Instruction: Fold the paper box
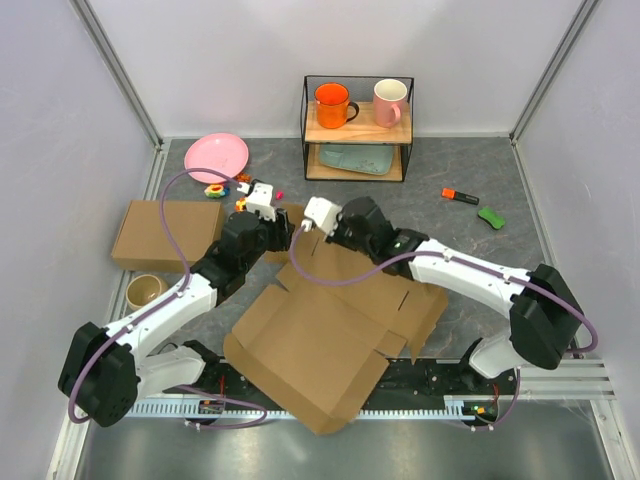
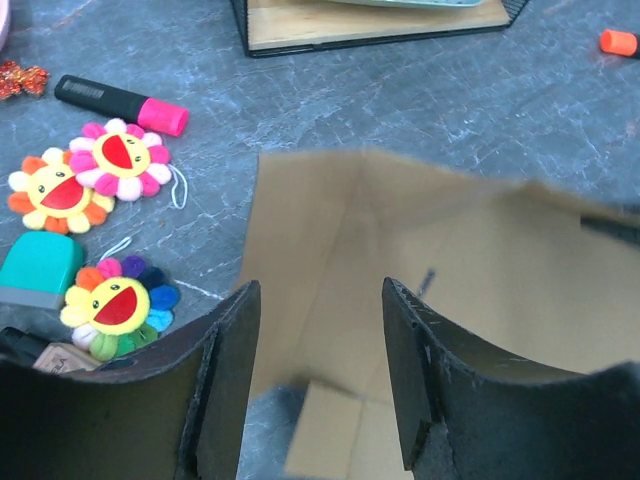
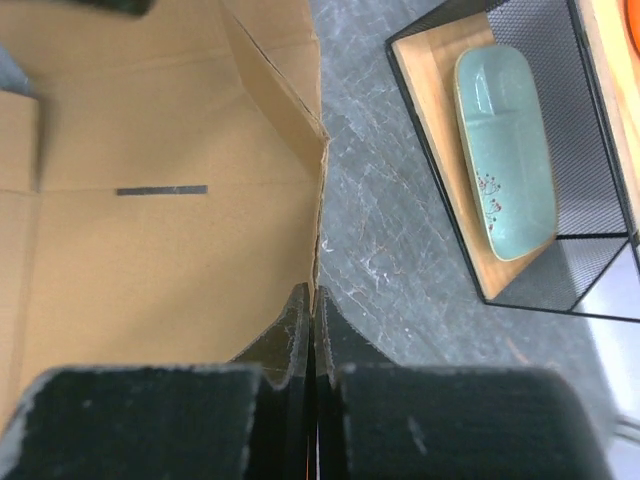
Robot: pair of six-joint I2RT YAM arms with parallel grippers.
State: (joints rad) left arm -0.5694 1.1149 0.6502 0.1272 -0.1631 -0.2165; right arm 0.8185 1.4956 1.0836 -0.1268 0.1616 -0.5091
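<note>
The paper box (image 1: 310,340) lies as a large brown die-cut sheet in the middle of the table, with its far flaps partly raised. My right gripper (image 3: 314,295) is shut on the thin edge of a raised flap (image 3: 290,110) at the sheet's far side, by the grey table. In the top view the right gripper (image 1: 343,223) meets the sheet's far edge. My left gripper (image 2: 318,300) stands open just above the same end of the sheet. A cardboard panel (image 2: 450,260) lies beyond its fingers, and nothing is between them. In the top view the left gripper (image 1: 281,234) sits close beside the right one.
A closed brown cardboard box (image 1: 165,235) lies at the left, with a small bowl (image 1: 146,290) in front of it. Flower plush toys (image 2: 120,160) and a pink highlighter (image 2: 120,103) lie left of the grippers. Behind stand a pink plate (image 1: 217,157) and a wire shelf (image 1: 357,130) with mugs.
</note>
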